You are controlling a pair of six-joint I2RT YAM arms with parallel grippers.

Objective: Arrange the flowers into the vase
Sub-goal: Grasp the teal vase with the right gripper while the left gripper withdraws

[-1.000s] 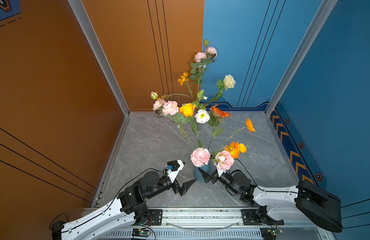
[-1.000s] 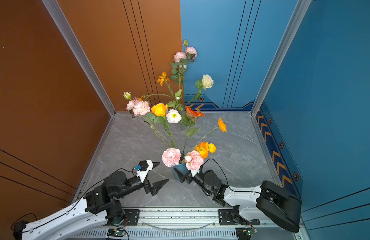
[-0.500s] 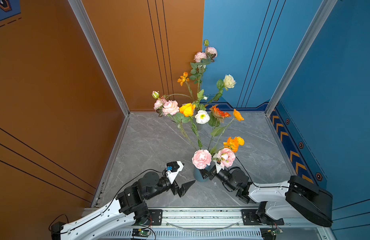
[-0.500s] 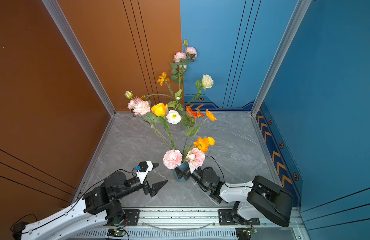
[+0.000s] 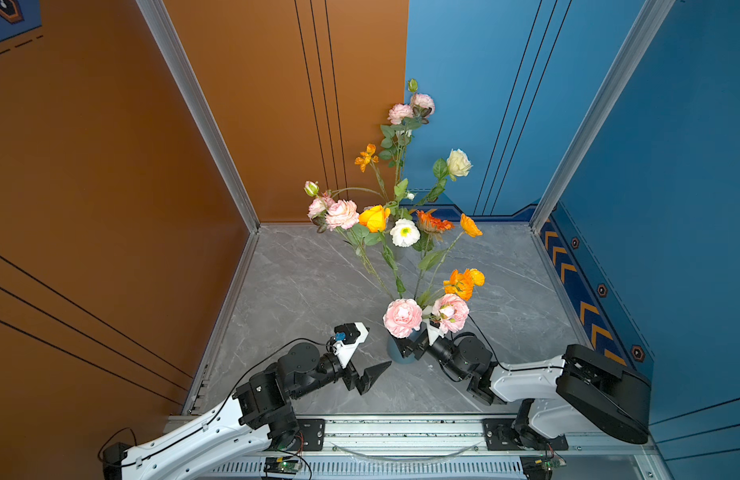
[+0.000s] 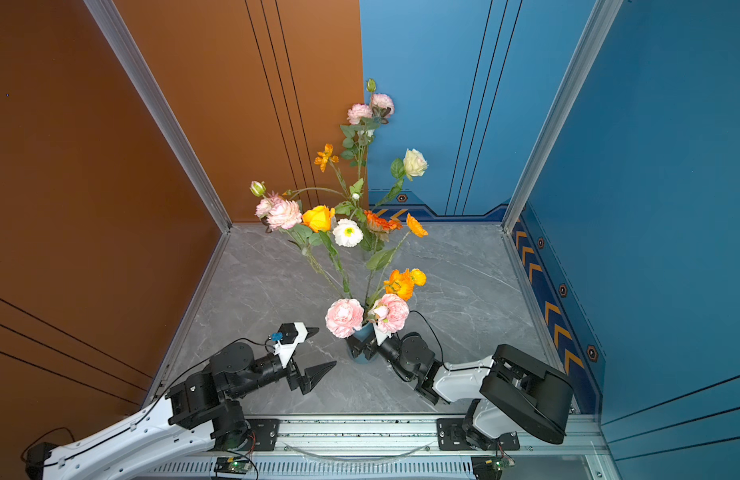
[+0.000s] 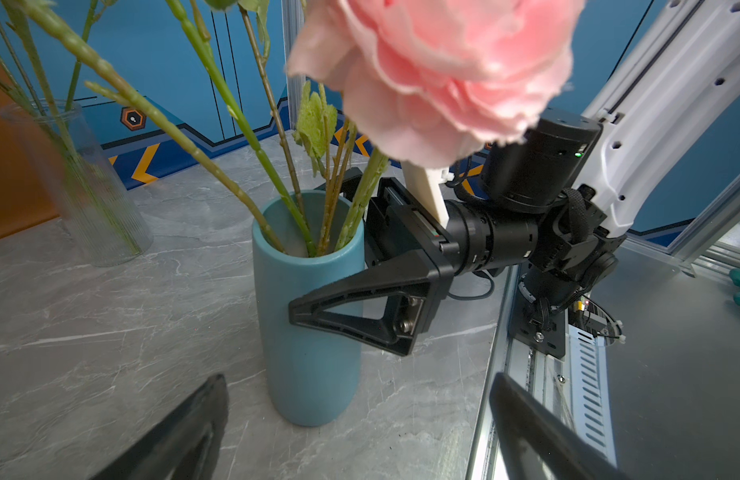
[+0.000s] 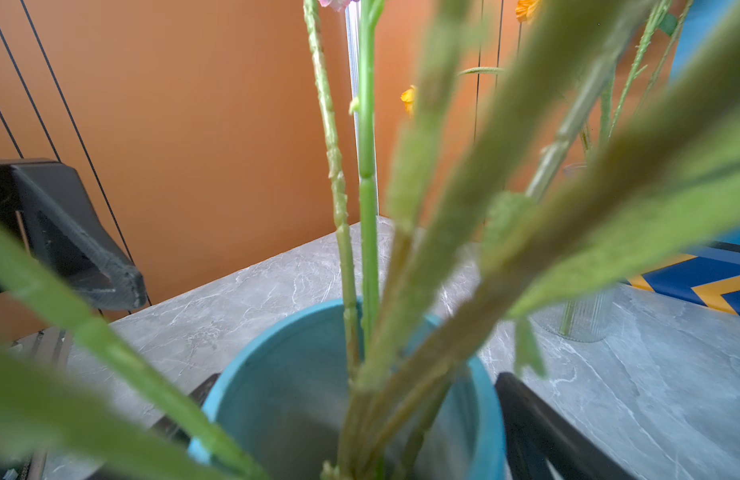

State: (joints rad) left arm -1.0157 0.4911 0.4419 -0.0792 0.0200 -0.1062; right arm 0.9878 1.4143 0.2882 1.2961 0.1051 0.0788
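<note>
The blue cylindrical vase (image 7: 310, 332) stands upright on the grey marbled counter (image 5: 310, 291), near its front edge. Green stems of the flowers (image 7: 276, 208) stand in it and splay apart. Two pink ruffled blooms (image 5: 402, 318) hang low over its mouth, with orange blooms (image 5: 463, 282) just behind. Farther back, more stems stand in a clear ribbed glass vase (image 7: 90, 199). A cream rose (image 5: 458, 162) rises high among the far blooms.
</note>
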